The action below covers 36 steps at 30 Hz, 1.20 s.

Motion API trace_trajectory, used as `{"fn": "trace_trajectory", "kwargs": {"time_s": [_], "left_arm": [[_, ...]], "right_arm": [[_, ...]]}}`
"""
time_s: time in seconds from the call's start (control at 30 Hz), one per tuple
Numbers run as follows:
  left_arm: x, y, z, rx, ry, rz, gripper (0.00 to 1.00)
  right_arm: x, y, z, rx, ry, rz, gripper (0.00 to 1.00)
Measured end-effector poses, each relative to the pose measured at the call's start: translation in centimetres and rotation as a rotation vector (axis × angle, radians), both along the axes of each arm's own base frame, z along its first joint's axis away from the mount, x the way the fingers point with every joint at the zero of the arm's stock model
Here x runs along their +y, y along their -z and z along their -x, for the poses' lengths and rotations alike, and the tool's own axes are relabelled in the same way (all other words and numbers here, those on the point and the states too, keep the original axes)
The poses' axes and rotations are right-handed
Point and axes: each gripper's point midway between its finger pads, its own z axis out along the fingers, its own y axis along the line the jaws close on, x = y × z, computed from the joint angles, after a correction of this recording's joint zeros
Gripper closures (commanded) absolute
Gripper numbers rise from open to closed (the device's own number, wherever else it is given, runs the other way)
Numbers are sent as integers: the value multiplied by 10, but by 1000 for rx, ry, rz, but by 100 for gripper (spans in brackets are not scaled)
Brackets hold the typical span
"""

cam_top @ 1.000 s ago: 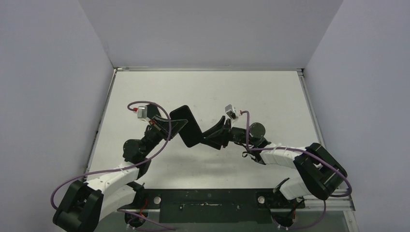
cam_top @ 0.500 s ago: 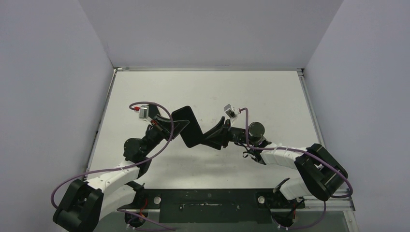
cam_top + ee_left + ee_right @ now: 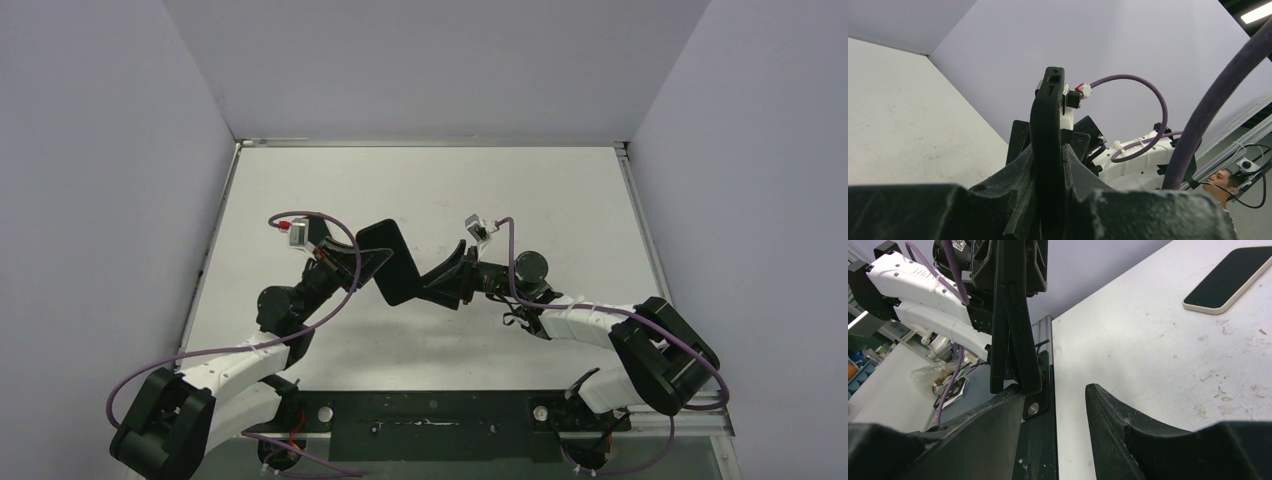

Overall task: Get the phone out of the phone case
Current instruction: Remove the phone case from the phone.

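My left gripper [image 3: 362, 262] is shut on a black phone case [image 3: 390, 265] and holds it above the middle of the table. In the left wrist view the case [image 3: 1047, 110] stands edge-on between the fingers of that gripper [image 3: 1048, 150]. My right gripper [image 3: 440, 285] is open at the case's lower end. In the right wrist view the case [image 3: 1010, 315] hangs edge-on just above the left fingertip [image 3: 1015, 395], with the gripper [image 3: 1055, 390] empty. A dark-screened phone [image 3: 1228, 277] with a pale rim lies flat on the table. It shows only partly in the top view.
A black rail [image 3: 1043, 365] runs along the table edge under the case. Grey walls enclose the white table [image 3: 430, 180] on three sides. Both arms' purple cables [image 3: 330, 225] loop near the case.
My left gripper and the case have shifted slightly to the right. The right gripper has stayed open at the case's lower end.
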Motion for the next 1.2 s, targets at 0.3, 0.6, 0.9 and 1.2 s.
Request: {"fn": "trace_trajectory", "kwargs": {"time_s": [0.3,0.6,0.9,1.2], "left_arm": [[-1,-1,0,1,-4,11,100],[2,21,-1,120,-19,44,100],[3,16,-4,123,-33,65,100],[-5,15,-16,129,-27,55,100]], "right_arm": [[0,-2,-3,40,10,-16,52],[2,-18,-25,49,77,-106,54],[9,-23,-26,45,52,-123,56],[10,-25,-28,36,54,-126,73]]}}
